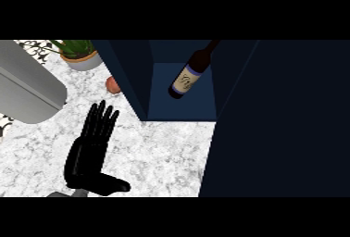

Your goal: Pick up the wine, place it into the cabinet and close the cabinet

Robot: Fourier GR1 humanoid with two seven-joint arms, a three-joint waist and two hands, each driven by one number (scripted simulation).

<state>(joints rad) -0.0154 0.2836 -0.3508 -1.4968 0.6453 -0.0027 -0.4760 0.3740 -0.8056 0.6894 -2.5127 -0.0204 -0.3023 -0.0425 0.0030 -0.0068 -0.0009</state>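
Head view, looking steeply down: my left hand (92,143) rested above the marbled white tabletop (157,152), its black fingers (101,118) straight and close together, pointing toward the far side, the thumb (113,183) stuck out to the right near the lower edge. The hand held nothing. My right hand did not show anywhere in this view.

The wine (189,73), a dark bottle with a pale label edged in purple, sat inside the dark blue cabinet (137,78), in the open compartment, leaning so that its neck pointed up and to the right and its base lay lower left. Whether the base touched the cabinet floor, I could not tell. The cabinet door (280,120), a broad dark panel, stood open and filled the right side of the view from top to bottom.

Left of the cabinet, a small reddish-orange object (113,84) lay on the tabletop just beside the cabinet wall, partly hidden by it. Farther back stood a potted plant (80,54) with green leaves in a pale pot. A large grey rounded body (27,88) occupied the upper left corner, and a strip of black-and-white patterned tile (34,46) showed behind it.
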